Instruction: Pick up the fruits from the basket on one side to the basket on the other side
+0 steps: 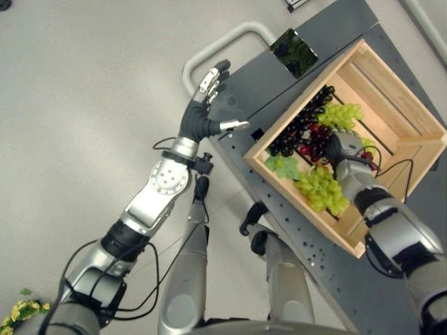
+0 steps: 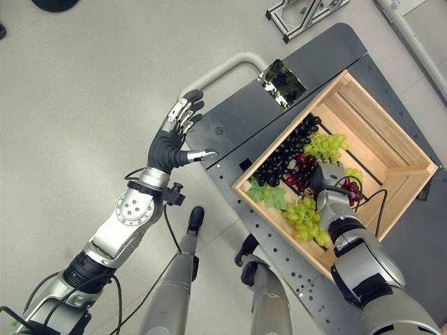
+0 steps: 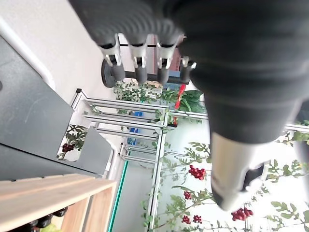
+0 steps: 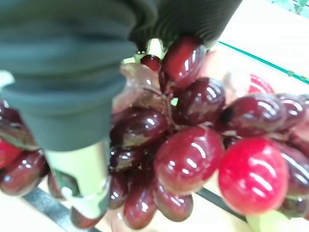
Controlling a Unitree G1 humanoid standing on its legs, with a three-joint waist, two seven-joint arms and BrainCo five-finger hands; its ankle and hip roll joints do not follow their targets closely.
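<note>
Pressed up against the right wrist camera is a bunch of glossy red grapes (image 4: 188, 159), with the right hand (image 2: 327, 183) down in it: its dark ribbed cover rests on the fruit and the thumb lies alongside, but the fingers are buried among the grapes, so I cannot tell whether they are curled round the bunch or straight. The red bunch lies in a shallow light wooden slatted crate (image 2: 391, 150) on the dark grey metal counter (image 2: 230, 132). In the same crate a long bunch of black grapes (image 2: 283, 157) runs along the side nearest the left arm, a green bunch (image 2: 327, 145) sits just beyond the right hand, and another green bunch with leaves (image 2: 302, 215) lies beside the wrist at the crate's near rim. The left hand (image 2: 176, 134) hovers well apart from the crate, over the counter's edge by a pale grey tubular handle (image 2: 216, 70), fingers straight and spread, thumb out, holding nothing
</note>
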